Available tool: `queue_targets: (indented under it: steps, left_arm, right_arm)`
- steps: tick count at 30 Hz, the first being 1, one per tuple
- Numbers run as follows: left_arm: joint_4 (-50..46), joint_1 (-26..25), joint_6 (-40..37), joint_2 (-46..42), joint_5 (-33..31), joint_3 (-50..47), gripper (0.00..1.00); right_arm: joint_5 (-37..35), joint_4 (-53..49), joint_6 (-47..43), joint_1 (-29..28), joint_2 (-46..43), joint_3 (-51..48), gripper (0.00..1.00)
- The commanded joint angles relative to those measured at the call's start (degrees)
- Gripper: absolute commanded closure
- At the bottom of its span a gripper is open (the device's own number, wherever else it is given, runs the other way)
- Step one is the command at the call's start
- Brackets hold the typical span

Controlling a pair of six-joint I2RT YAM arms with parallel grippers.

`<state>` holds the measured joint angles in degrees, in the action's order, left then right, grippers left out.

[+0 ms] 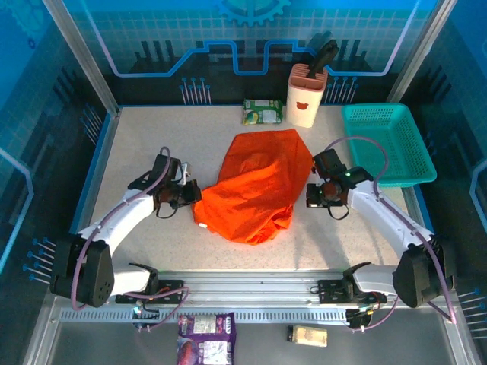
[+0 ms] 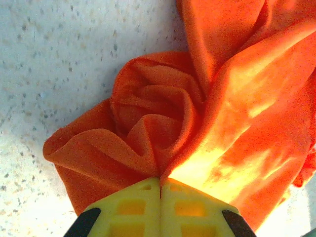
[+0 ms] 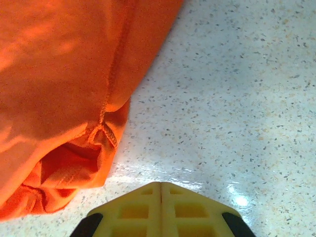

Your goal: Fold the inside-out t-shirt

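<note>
Shirt (image 1: 255, 186): crumpled heap, no fold made yet; left gripper (image 2: 160, 180) pinches cloth, right gripper (image 3: 160, 183) closed on nothing.

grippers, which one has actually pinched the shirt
The left gripper: orange t-shirt folds converge into its shut jaws. The right gripper is shut over bare table, with the cloth lying apart to its side.

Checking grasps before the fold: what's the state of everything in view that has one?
t-shirt: crumpled heap, not folded, seam stitching showing on the outside.
left gripper: shut, pinching a fold of the t-shirt.
right gripper: shut beside the t-shirt, nothing in it.
basket: upright, empty.
holder: upright, black handle sticking out.
</note>
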<state>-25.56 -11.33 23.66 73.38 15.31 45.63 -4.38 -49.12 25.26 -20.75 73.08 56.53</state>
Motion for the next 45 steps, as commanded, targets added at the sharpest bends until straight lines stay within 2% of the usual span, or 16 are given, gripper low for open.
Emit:
queue_targets:
  steps: [1, 5, 9, 11, 14, 17, 21, 23, 24, 28, 34, 38, 45]
  left_arm:
    - [1.06, 0.52, -0.15, 0.66, 3.61, 3.14, 1.00]
    - [1.72, 0.52, 0.42, 2.96, 5.75, 3.70, 1.00]
    - [2.01, 0.52, 0.47, 3.39, 5.79, 3.50, 1.00]
    - [1.74, 0.52, 0.26, 3.24, 5.61, 3.59, 1.00]
    - [1.10, 0.47, -0.26, 3.08, 5.34, 3.76, 1.00]
    - [0.56, 0.52, -0.80, 3.08, 5.16, 3.94, 1.00]
    - [0.16, 0.52, -1.23, 2.91, 4.69, 4.06, 1.00]
    - [0.16, 0.61, -1.17, 2.73, 4.55, 4.16, 1.00]
    - [0.14, 0.61, -1.15, 2.64, 4.46, 4.21, 1.00]
    - [0.60, 0.59, -0.71, 2.34, 4.33, 4.49, 1.00]
    - [-0.98, 1.71, -1.34, 1.34, 2.57, 7.54, 1.00]
    - [-2.59, 3.48, -2.23, 0.76, 2.91, 11.94, 1.00]
    - [-8.34, 10.88, -4.28, -1.06, 4.88, 21.43, 1.00]
  right_arm:
    - [2.85, -3.20, -0.29, -4.93, 2.11, 2.37, 0.86]
    - [-0.81, -3.13, 3.51, -14.18, 7.79, 4.58, 0.77]
    - [-2.30, -1.42, 5.15, -20.27, 14.27, 6.87, 0.64]
    - [-6.17, -2.49, 4.95, -22.87, 18.01, 9.21, 0.57]
    - [-11.49, -5.65, 3.48, -25.17, 23.67, 12.83, 0.56]
    - [-13.39, -6.56, 2.41, -25.99, 27.59, 14.77, 0.56]
    - [-11.69, -5.09, 1.84, -26.08, 29.46, 14.74, 0.58]
    - [-10.85, -4.43, 1.66, -26.09, 29.74, 14.49, 0.63]
    - [-10.78, -4.26, 1.66, -26.04, 29.69, 14.31, 0.68]
    - [-11.98, -4.72, 1.55, -25.95, 28.38, 13.96, 1.00]
    - [-17.64, -9.19, 1.40, -23.81, 19.65, 14.25, 1.00]
    - [-21.66, -15.42, 0.23, -22.18, 11.75, 18.34, 1.00]
    - [-23.43, -22.80, -1.26, -19.74, -0.03, 26.34, 1.00]
